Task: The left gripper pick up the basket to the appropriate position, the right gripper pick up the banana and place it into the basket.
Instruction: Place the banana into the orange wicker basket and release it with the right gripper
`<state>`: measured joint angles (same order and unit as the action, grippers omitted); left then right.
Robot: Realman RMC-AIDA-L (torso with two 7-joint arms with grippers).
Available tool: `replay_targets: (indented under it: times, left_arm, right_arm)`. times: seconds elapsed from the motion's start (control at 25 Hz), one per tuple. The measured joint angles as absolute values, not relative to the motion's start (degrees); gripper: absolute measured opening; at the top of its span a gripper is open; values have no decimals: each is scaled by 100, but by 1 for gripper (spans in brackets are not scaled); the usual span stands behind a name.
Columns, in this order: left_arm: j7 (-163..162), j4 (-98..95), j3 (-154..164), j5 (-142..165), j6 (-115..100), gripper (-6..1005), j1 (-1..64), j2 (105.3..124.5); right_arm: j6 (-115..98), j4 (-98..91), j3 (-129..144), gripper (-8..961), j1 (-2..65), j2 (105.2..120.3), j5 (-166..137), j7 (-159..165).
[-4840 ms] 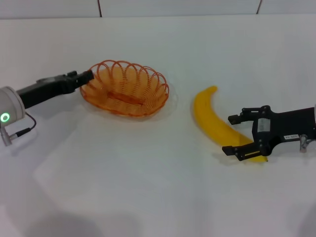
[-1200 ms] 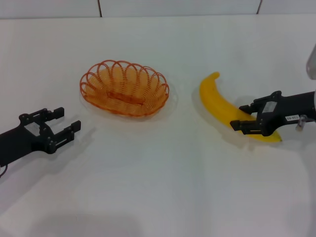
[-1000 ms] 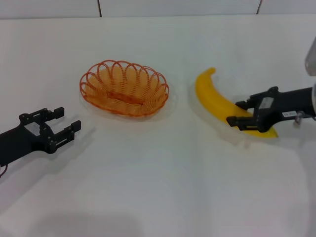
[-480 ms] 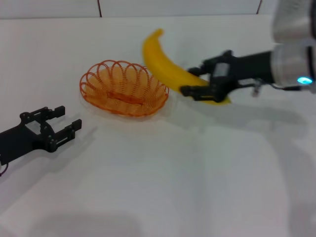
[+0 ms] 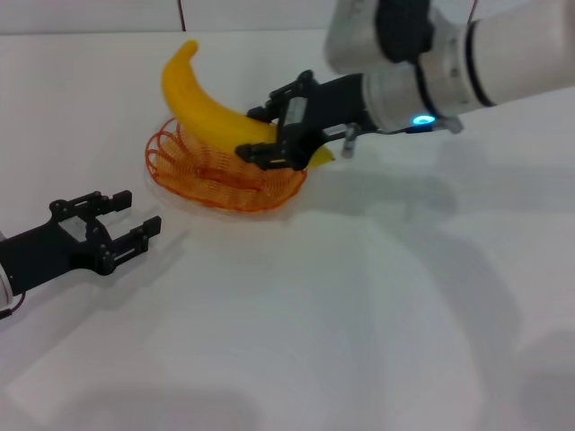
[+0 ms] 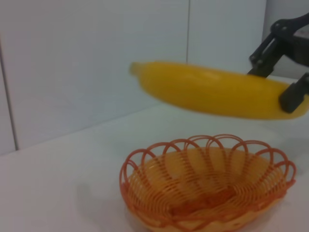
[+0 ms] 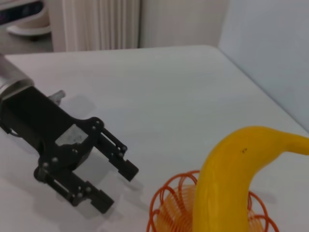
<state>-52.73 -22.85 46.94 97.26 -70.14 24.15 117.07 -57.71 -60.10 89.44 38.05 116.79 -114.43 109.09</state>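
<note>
The orange wire basket [image 5: 184,175] stands on the white table, left of centre; it also shows in the left wrist view [image 6: 207,188] and the right wrist view [image 7: 174,205]. My right gripper [image 5: 274,135] is opening around the yellow banana [image 5: 202,103] near its lower end and holds it in the air just above the basket. The banana also shows in the left wrist view [image 6: 217,96] and the right wrist view [image 7: 227,179]. My left gripper [image 5: 117,224] is open and empty, low over the table in front and to the left of the basket, apart from it; it also shows in the right wrist view [image 7: 113,181].
The white table [image 5: 359,314] ends at a tiled wall behind the basket. The right arm's white forearm [image 5: 467,54] reaches in from the upper right.
My right gripper has carried the banana up off the table and leftward until it hangs over the basket. The left gripper has drawn back from the basket's left rim, opened, then stayed nearly still.
</note>
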Motion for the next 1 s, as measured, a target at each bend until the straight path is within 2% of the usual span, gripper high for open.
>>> replay_targets:
  times: [0.32,0.88,1.0]
  left_arm:
    - [-5287,-2285,4701,9732,-7014,591,2463,11707]
    - [-5308,-2266,4711,9738,-7014,591,2488,11716]
    - [-5308,-2234,4712,9736,-7014,591,2473,11714]
  right_arm:
    - [-4803,-5468,9944,600,4371,11699,-11599,11344]
    - [-4673,-5432,10032,661,4344,11708,-11675,11407]
    - [-4746,-5647,9999,770,4168,11697,-11684,11415]
